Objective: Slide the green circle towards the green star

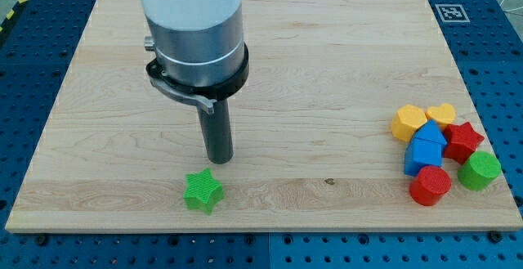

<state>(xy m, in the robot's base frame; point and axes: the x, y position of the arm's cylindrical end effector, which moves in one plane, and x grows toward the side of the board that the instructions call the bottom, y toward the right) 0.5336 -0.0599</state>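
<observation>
The green star [203, 191] lies near the view's bottom edge of the wooden board, left of centre. The green circle [480, 170] is a round block at the far right, at the lower right end of a cluster of blocks. My tip [219, 159] is the lower end of the dark rod. It stands just above and slightly right of the green star, close to it but apart. It is far to the left of the green circle.
The cluster at the right holds a red circle [430, 185], a blue block [426, 148], a red star [463, 139], an orange hexagon [409, 123] and a yellow heart [441, 114]. The red circle sits just left of the green circle. The board's right edge [482, 97] is close to the cluster.
</observation>
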